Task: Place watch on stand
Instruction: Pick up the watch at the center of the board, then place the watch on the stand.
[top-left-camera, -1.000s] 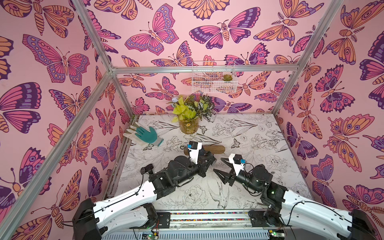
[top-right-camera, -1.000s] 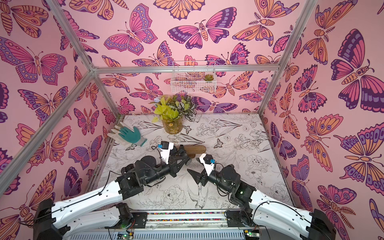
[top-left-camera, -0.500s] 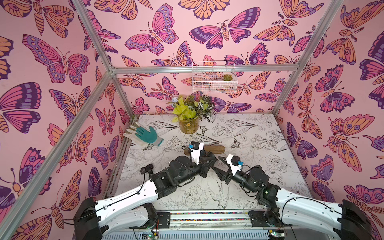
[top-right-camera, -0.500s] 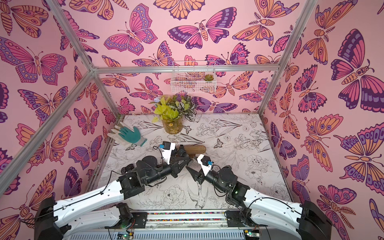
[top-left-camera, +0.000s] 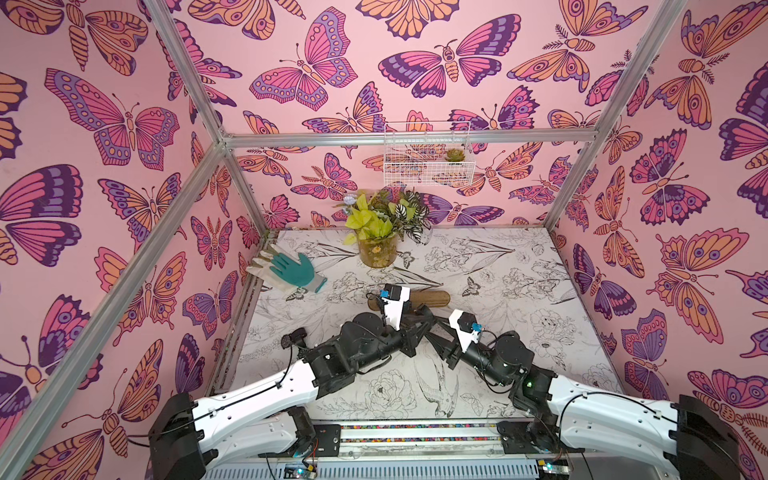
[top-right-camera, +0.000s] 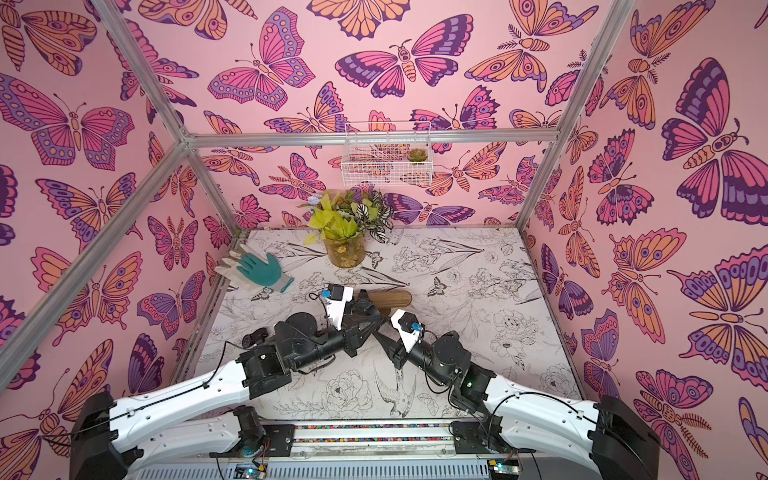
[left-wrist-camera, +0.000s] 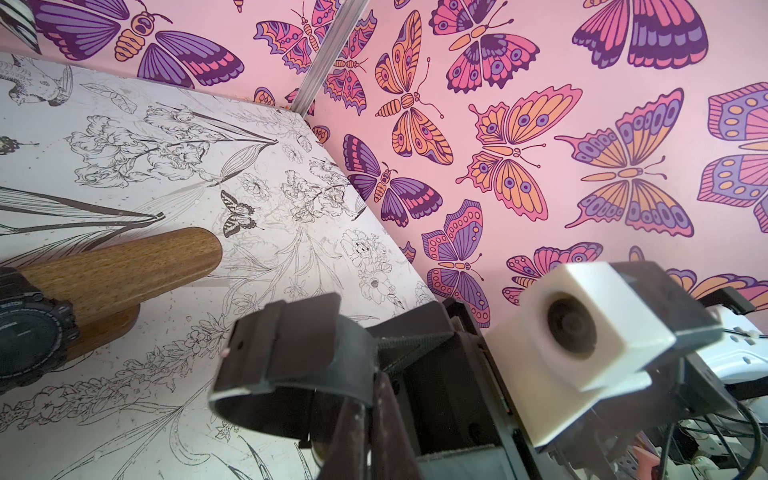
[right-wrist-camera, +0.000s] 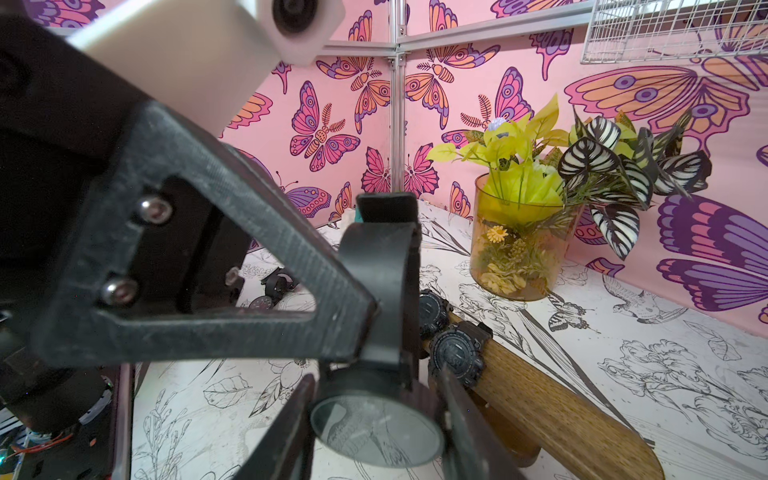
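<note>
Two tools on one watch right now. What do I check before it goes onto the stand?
1. Left tool shut on the strap: ok.
2. Right tool jaws either side of the watch face: ok.
3. Right tool's firm contact on the face: cannot tell.
4. Free end of the stand is bare wood: ok.
5. Other watches seated around the bar, off the free end: ok.
6. Strap fastened into a closed loop: cannot tell.
</note>
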